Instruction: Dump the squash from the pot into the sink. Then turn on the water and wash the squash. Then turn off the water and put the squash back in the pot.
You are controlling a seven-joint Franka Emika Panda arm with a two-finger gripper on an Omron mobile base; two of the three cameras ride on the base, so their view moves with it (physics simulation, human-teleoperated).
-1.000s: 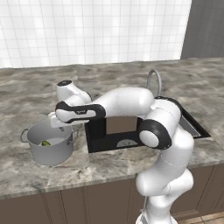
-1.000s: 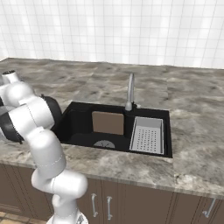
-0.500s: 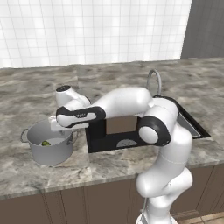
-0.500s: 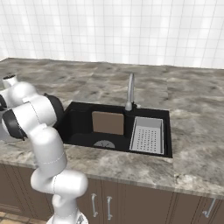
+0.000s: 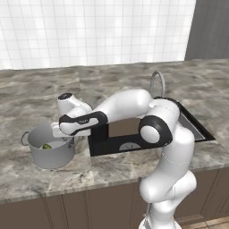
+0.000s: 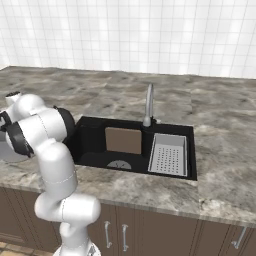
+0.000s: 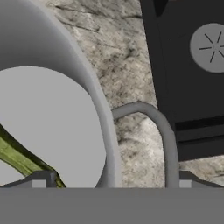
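- A simulated kitchen counter [image 5: 40,96] of grey marbled stone is being shown, with a black sink [image 5: 188,123] sunk into it; every place below is being given relative to that sink.
- The pot [image 5: 50,147], a grey metal cylinder, is being shown upright on the counter just beside the sink's left edge.
- The squash [image 5: 46,146], small and yellow-green, is being shown lying inside the pot, so the dumping step is judged not yet done.
- The gripper [image 5: 62,132] is being held low over the pot's rim on the side nearest the sink, at the end of an arm stretched across the basin.
- The fingers [image 7: 41,179] are being held fully apart, one inside the pot wall and one outside by the loop handle [image 7: 159,131]; nothing is being gripped.
- This straddling is judged to be preparation for clamping the rim or handle, so the pot can be tipped toward the sink.
- In the hand view, the pot's curved wall, the handle and a strip of squash [image 7: 17,157] are being seen close up, with the sink's round drain [image 7: 210,46] beyond.
- In the right base view, a faucet [image 6: 148,105] behind the sink, a brown board [image 6: 123,140] and a perforated grey tray [image 6: 168,153] inside it are being shown plainly.
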